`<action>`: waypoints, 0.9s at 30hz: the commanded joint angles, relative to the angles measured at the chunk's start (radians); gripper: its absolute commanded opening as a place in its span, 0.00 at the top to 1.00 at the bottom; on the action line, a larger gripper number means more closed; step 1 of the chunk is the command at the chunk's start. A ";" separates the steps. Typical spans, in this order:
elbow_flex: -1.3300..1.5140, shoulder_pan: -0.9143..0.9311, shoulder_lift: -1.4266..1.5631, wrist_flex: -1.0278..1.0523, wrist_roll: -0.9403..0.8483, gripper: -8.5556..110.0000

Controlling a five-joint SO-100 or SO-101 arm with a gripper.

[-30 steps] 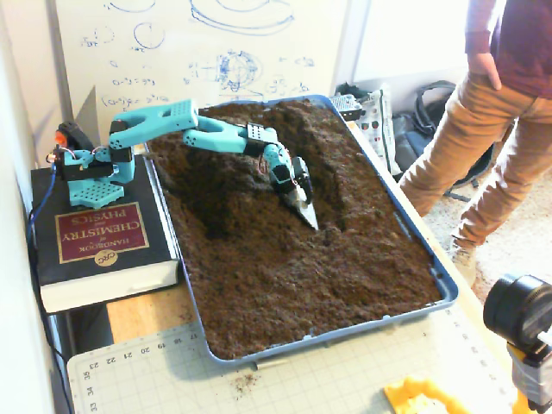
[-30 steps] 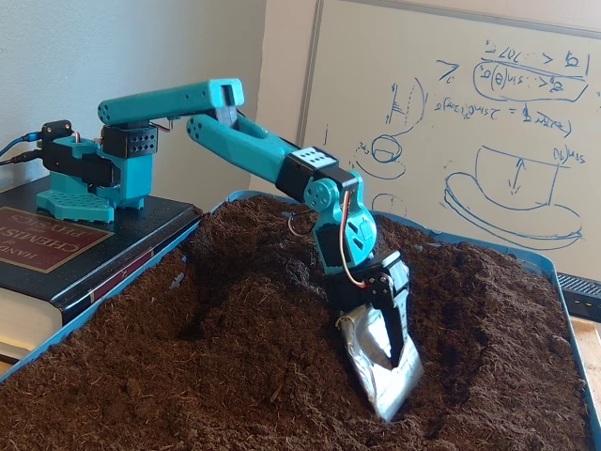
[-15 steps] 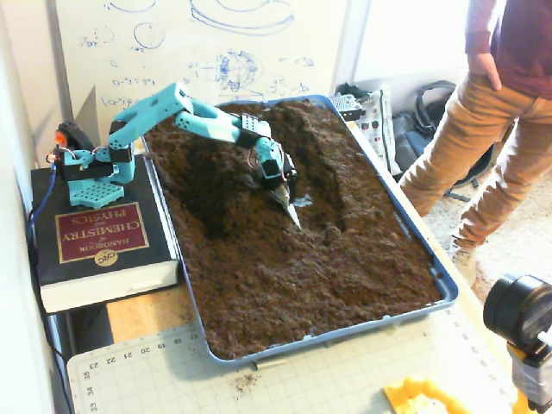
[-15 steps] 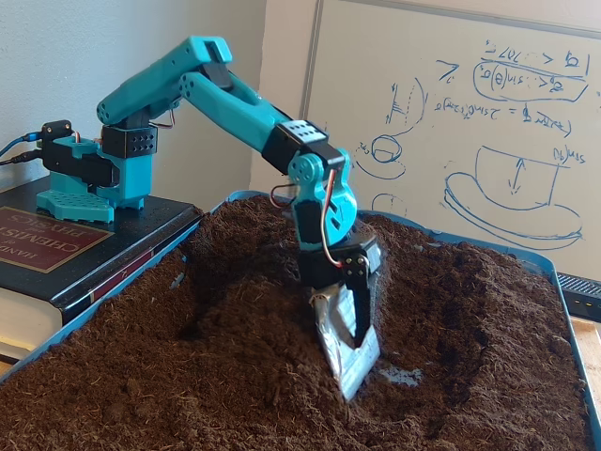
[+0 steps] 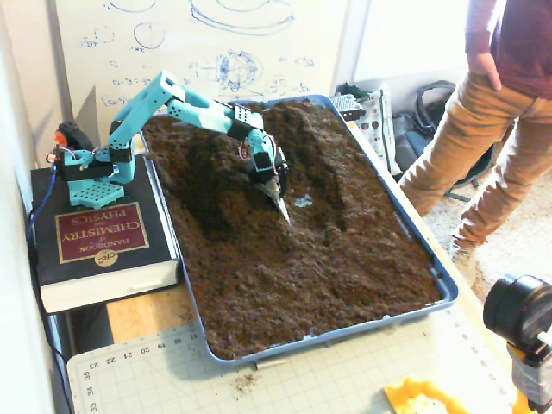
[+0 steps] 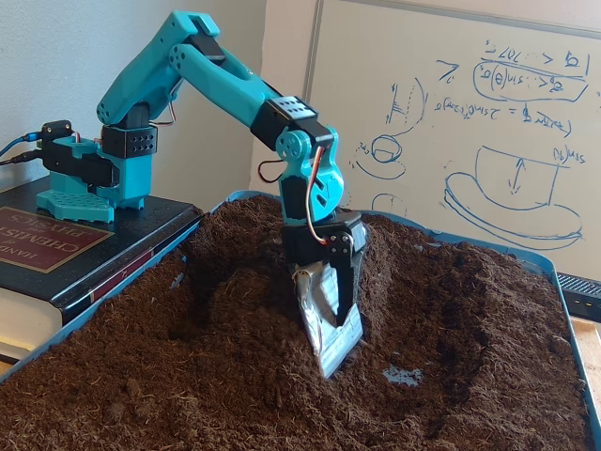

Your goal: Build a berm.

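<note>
Over the last second we have drawn the gripper (image 6: 331, 349) back toward the arm's base, elbow rising; a pale bare patch (image 6: 404, 376) of tray floor now lies exposed where the blade stood. The gripper carries a silvery scoop blade with its tip in the soil; whether the jaws are parted or closed behind it we cannot tell. The berm (image 5: 332, 138) runs down the middle-left of the blue tray (image 5: 435, 276) in the higher fixed view, with a sunken groove on either side of it. We judge the risk to be dragging too deep; that would scrape the tray bare and pull soil away from the ridge rather than onto it. The low fixed view shows the blade's angle and the berm's (image 6: 488, 282) slope; the higher one shows the ridge's full length and a person (image 5: 483, 112) just beside the tray.
</note>
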 commanded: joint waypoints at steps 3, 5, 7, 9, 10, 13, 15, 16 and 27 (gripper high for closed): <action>0.002 0.021 0.132 0.041 -0.008 0.93; -0.005 0.021 0.138 0.040 -0.008 0.93; -0.011 0.021 0.144 0.040 -0.003 0.93; -0.012 0.021 0.153 0.041 0.002 0.93; -0.005 0.021 0.175 0.041 -0.002 0.93; 0.021 0.017 0.261 0.077 0.003 0.93; 0.040 0.005 0.330 0.153 0.006 0.93; 0.051 0.000 0.370 0.198 0.009 0.93; 0.201 -0.058 0.885 0.591 0.012 0.92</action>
